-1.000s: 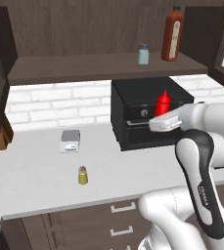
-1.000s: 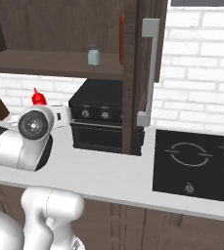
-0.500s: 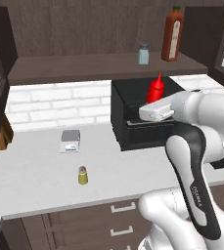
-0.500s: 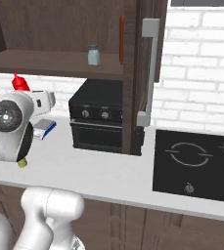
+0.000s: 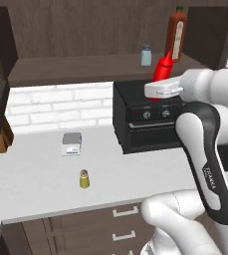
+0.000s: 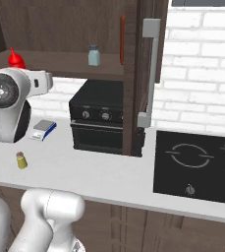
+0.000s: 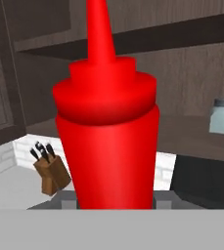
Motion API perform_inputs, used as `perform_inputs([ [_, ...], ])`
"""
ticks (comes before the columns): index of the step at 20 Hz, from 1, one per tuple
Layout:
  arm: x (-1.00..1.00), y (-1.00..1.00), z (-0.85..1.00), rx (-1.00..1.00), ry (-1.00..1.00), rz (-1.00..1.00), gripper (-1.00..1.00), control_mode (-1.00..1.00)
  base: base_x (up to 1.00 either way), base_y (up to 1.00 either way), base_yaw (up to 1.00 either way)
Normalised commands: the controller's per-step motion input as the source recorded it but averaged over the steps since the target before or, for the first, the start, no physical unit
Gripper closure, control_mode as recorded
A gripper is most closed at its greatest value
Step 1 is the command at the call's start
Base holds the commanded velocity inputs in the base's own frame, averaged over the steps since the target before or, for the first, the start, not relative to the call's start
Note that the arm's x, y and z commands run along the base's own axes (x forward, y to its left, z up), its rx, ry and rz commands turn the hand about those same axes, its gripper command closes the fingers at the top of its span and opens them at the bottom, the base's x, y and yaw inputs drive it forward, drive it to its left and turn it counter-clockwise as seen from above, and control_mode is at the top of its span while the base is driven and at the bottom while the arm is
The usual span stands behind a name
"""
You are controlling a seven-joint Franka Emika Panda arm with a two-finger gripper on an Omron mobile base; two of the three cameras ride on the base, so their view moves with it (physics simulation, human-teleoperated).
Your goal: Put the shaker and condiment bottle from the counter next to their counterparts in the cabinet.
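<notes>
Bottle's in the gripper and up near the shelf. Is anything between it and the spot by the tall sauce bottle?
Nothing visible blocks it. The gripper holds the condiment bottle in front of the cabinet shelf edge, just below the sauce bottle. The pale shaker stands to the left, apart; the shelf around them looks bare.

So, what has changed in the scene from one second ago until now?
The claw, shut on the condiment bottle, has carried it upward, from in front of the black oven to the height of the cabinet shelf. No grip changed. The shaker stayed on the counter; the pale shaker and tall sauce bottle stayed on the shelf.
</notes>
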Motion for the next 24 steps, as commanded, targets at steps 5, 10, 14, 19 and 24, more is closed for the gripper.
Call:
perform_inputs([
  [5, -0.04, 0.02, 0.06, 0.01, -0.01, -0.06, 1.0, -1.0, 0.0, 0.0, 0.0],
  [10, 0.01, -0.01, 0.25, 0.01, 0.0, -0.13, 1.0, -1.0, 0.0, 0.0, 0.0],
  [14, 0.28, -0.27, 0.23, 0.04, 0.0, -0.19, 1.0, -1.0, 0.0, 0.0, 0.0],
  [19, 0.46, -0.56, 0.15, 0.07, 0.0, -0.2, 1.0, -1.0, 0.0, 0.0, 0.0],
  [24, 0.45, -0.5, 0.02, 0.04, 0.0, -0.18, 1.0, -1.0, 0.0, 0.0, 0.0],
])
